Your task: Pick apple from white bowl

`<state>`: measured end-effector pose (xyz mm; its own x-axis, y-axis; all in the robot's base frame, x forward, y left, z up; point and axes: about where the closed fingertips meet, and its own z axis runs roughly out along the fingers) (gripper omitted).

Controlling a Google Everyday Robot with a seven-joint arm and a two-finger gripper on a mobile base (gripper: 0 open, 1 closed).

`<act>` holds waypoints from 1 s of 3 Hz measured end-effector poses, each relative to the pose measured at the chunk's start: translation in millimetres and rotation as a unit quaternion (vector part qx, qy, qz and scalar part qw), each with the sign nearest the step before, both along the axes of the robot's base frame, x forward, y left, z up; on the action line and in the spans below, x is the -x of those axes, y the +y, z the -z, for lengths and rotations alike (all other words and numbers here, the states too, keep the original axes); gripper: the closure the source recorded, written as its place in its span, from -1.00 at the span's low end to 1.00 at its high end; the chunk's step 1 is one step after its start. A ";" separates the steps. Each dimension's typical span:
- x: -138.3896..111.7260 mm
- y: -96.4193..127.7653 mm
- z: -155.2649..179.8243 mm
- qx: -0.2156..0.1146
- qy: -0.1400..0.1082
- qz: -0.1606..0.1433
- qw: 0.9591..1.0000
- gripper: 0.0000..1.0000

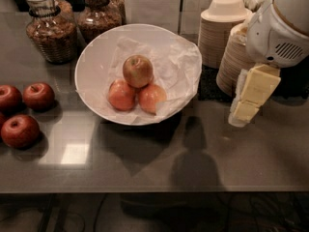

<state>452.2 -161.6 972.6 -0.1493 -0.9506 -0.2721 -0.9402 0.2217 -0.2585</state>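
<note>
The red-brown apple (137,70) with a yellow-green tinge sits on top of two paler orange-pink apples (121,95) inside the wide white bowl (91,57), which is lined with crinkled white paper. My gripper (248,100), yellowish under a white arm housing (285,28), hangs at the right of the view. It is to the right of the bowl, apart from it and well away from the apple. It holds nothing that I can see.
Four deep red apples (38,95) lie on the dark table at the left. Two glass jars of grain (50,33) stand behind the bowl at the back left. Stacks of beige disposable bowls (223,28) stand at the back right, close behind the gripper.
</note>
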 end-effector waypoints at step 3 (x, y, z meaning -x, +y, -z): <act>-20.4 73.3 6.0 -0.057 -0.023 -0.041 0.997 -1.00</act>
<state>472.6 -88.3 966.6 -0.0564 -0.9214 -0.3844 -0.9441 0.1745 -0.2797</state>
